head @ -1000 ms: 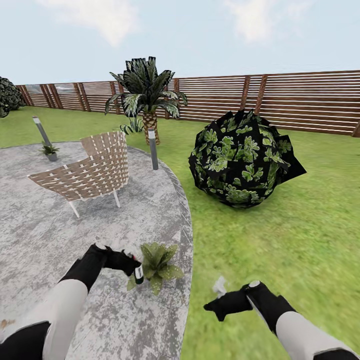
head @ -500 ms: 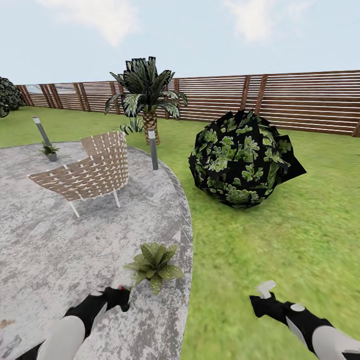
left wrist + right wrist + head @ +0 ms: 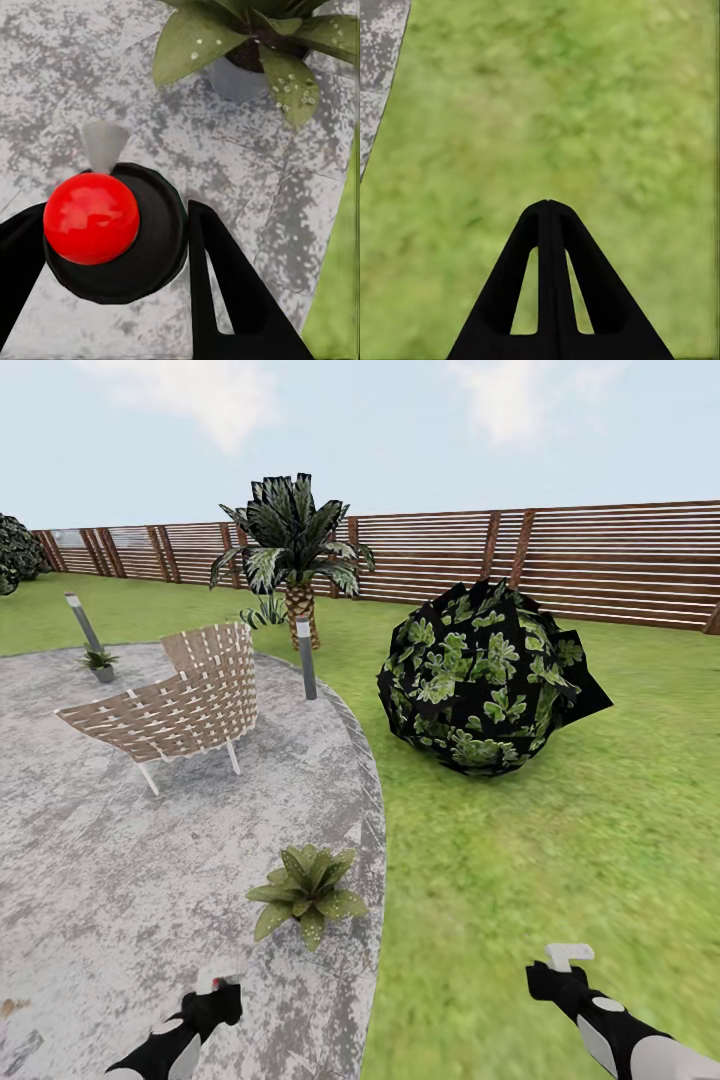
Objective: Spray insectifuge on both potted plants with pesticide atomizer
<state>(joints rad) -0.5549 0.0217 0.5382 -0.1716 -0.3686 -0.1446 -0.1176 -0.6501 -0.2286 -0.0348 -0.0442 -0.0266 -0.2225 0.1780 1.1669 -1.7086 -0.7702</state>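
Atomizer (image 3: 112,229) clamped upright in my left end effector (image 3: 215,990); near potted plant (image 3: 308,888) lies just ahead, slightly rightward; right end effector (image 3: 549,225) closed, empty, farther off over grass.

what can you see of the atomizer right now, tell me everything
The atomizer sits between the left gripper's black fingers, seen from above: a round dark head with a glossy red ball on top and a pale grey cone nozzle aimed towards the near plant. Its body is hidden. It hangs over the grey patio.
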